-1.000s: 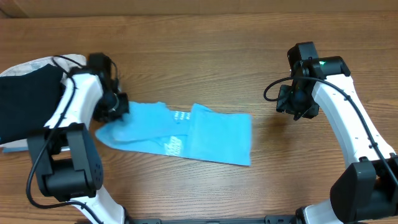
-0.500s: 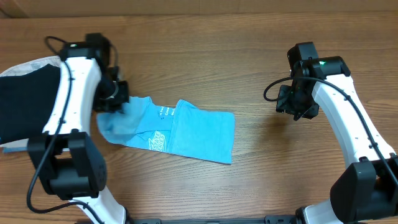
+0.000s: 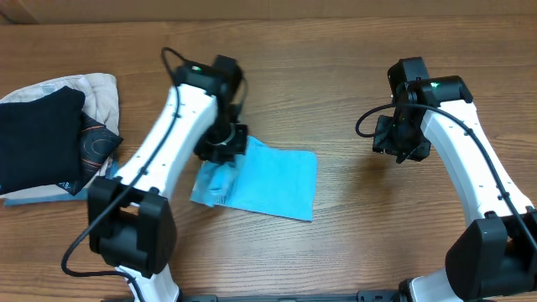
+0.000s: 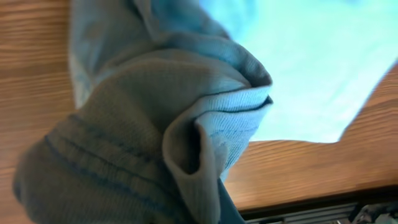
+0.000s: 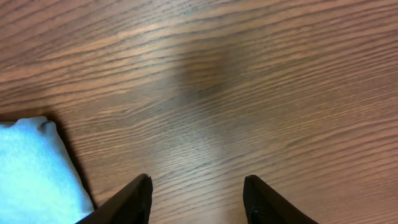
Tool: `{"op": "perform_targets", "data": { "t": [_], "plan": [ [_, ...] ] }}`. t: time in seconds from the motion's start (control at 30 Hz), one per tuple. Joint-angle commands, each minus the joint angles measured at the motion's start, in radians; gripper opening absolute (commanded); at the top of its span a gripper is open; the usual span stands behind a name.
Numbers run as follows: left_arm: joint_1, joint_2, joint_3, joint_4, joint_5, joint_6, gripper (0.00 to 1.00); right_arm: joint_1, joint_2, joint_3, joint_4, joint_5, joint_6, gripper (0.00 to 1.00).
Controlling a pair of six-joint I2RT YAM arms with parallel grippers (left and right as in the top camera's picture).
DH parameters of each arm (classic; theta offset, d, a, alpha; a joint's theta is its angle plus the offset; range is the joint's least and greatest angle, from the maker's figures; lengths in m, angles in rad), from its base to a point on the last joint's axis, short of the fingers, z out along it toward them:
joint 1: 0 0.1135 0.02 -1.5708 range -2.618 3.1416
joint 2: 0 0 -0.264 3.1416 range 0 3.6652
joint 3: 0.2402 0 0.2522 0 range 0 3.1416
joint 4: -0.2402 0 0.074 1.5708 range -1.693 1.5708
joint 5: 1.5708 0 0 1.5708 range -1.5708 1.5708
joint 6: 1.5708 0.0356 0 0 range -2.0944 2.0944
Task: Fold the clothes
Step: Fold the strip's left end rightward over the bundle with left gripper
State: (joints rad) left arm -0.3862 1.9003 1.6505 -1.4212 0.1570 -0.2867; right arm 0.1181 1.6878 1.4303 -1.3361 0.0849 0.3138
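**A:** What sort of surface is it?

**B:** A brown table (image 3: 352, 239) with wood grain running side to side. It is matte, and the right wrist view shows a faint patch of shadow on it. A plain tan strip (image 3: 277, 7) runs along the far edge in the overhead view, but I cannot tell what it is.

**A:** Where is the shirt?

**B:** The light-blue T-shirt (image 3: 277, 180) lies folded a little left of the table's centre. Its right part is flat on the wood. Its left edge is bunched up beneath the left gripper (image 3: 222, 149).

**A:** Is that gripper holding it?

**B:** Yes. Crumpled fabric lifted off the wood fills the left wrist view and buries the fingers, which are clamped on a fold.

**A:** And the other one?

**B:** The right gripper (image 5: 198, 182) hangs over bare wood to the shirt's right. Its fingers are spread with nothing between them. A corner of the shirt shows at the lower left of its view.

**A:** Anything else on the table?

**B:** At the left end, a black garment (image 3: 38, 138) lies folded on a beige garment (image 3: 99, 88).
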Motion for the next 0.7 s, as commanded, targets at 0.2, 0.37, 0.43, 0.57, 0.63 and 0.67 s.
{"op": "perform_targets", "data": {
  "t": [0.2,0.37,0.43,0.57,0.63,0.67],
  "plan": [
    [-0.174,0.003,0.021,0.118,-0.063,-0.217,0.06,-0.002,-0.012,0.013,-0.021,0.000,-0.003,0.51],
    [-0.206,0.003,0.021,0.164,-0.062,-0.278,0.06,-0.002,-0.012,0.013,-0.024,0.000,-0.008,0.51],
    [-0.214,0.003,0.021,0.167,-0.063,-0.279,0.06,-0.002,-0.012,0.013,-0.024,0.000,-0.008,0.51],
    [-0.219,0.003,0.021,0.174,-0.062,-0.296,0.07,-0.002,-0.012,0.013,-0.024,0.000,-0.008,0.51],
    [-0.219,0.003,0.021,0.188,-0.048,-0.298,0.07,-0.002,-0.012,0.013,-0.024,0.000,-0.008,0.51],
    [-0.220,0.003,0.021,0.196,-0.035,-0.298,0.07,-0.002,-0.012,0.013,-0.024,0.000,-0.008,0.51]
  ]
}}
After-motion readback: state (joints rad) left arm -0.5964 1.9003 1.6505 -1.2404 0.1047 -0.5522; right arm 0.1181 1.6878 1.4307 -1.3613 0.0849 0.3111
